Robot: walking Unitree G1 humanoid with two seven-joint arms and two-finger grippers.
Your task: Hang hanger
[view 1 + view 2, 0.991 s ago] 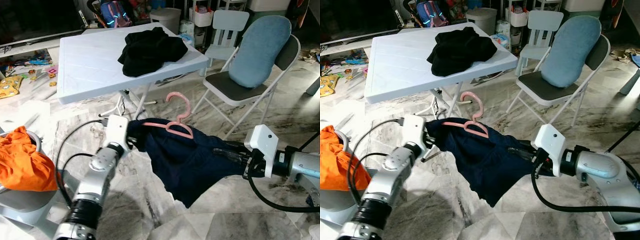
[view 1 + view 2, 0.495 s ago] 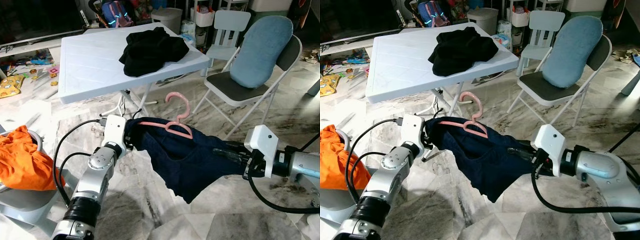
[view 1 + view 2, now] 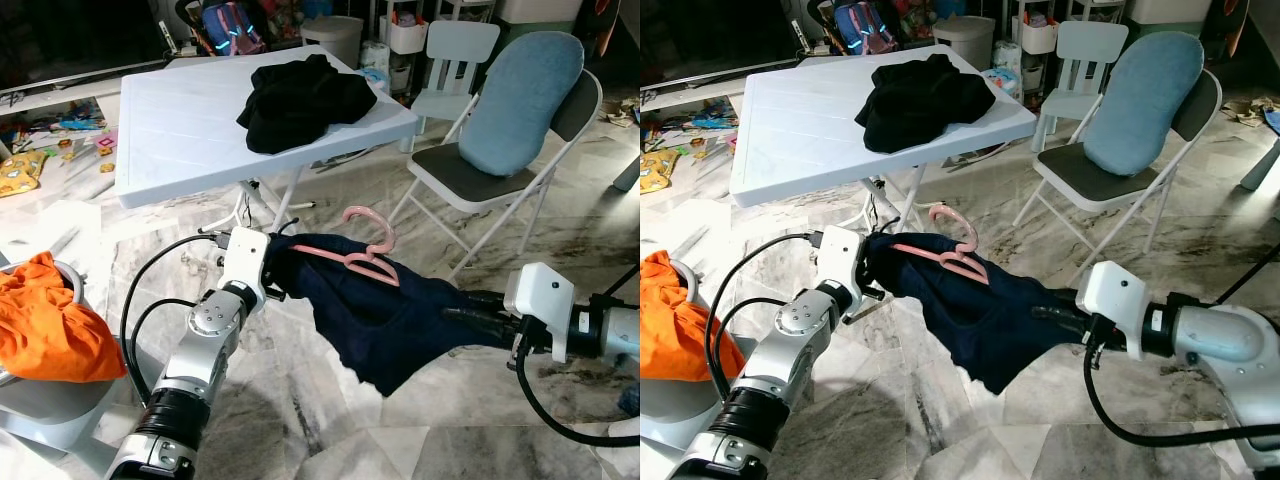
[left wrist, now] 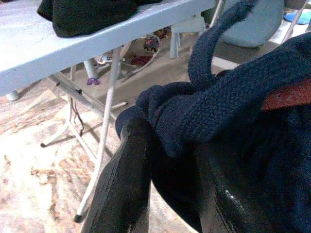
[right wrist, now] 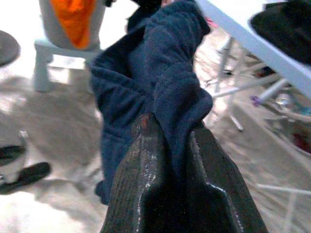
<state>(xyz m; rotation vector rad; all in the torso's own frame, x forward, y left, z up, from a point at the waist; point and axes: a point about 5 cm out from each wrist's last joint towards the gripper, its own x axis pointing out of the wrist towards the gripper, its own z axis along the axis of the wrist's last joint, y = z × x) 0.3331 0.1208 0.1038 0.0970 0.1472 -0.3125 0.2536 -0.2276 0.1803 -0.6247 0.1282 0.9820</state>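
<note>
With the right gripper (image 3: 458, 315) and left gripper (image 3: 272, 278) each clamped on an end of the navy garment (image 3: 390, 320), the pink hanger (image 3: 357, 255) is tucked inside its opening, with the cloth around its arms.

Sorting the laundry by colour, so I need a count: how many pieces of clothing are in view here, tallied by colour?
Navy blue knitted garment on the pink plastic hanger, held between both grippers: 1
Black garment heaped on the white folding table: 1
Orange garment in the grey basket at the left: 1
Total: 3
</note>
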